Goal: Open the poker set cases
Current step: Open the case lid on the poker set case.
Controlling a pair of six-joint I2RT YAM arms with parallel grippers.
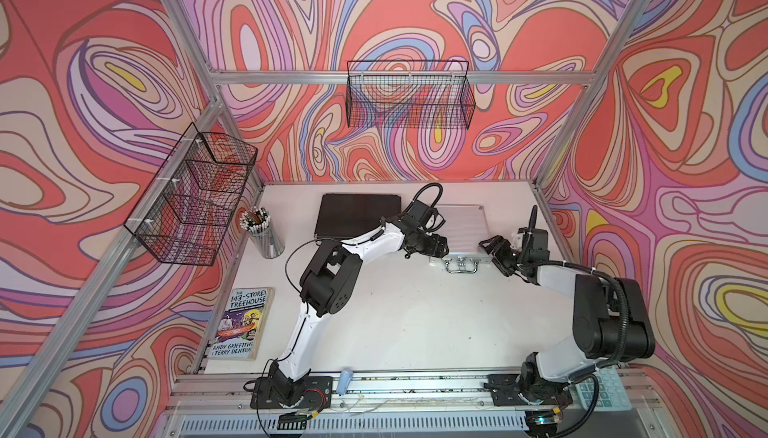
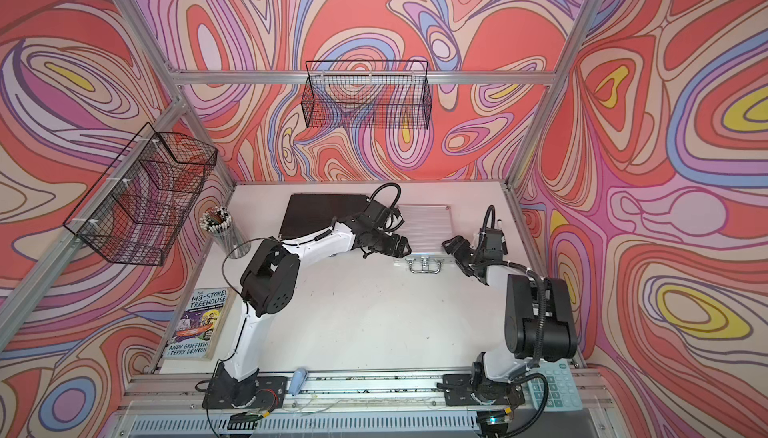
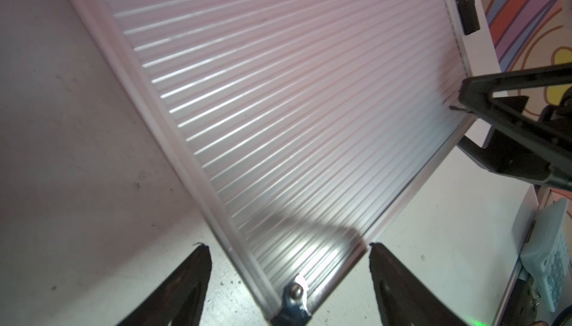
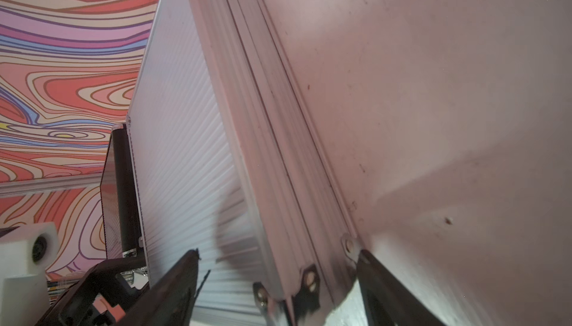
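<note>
Two poker set cases lie flat and closed at the back of the table. The wider black case (image 1: 357, 213) is to the left. The ribbed silver case (image 1: 461, 228) is to the right, its handle (image 1: 460, 266) facing the front. My left gripper (image 1: 436, 248) is open at the silver case's front left corner, and that corner (image 3: 294, 290) sits between the fingers without contact. My right gripper (image 1: 490, 249) is open at the front right corner (image 4: 309, 278), with one finger (image 4: 173, 287) over the lid and the other finger (image 4: 380, 281) low beside the case wall.
A cup of pencils (image 1: 266, 232) stands left of the black case. A paperback book (image 1: 243, 323) lies at the front left. A pale blue calculator (image 2: 557, 386) is beside the right arm's base. Wire baskets (image 1: 407, 95) hang on the back and left walls.
</note>
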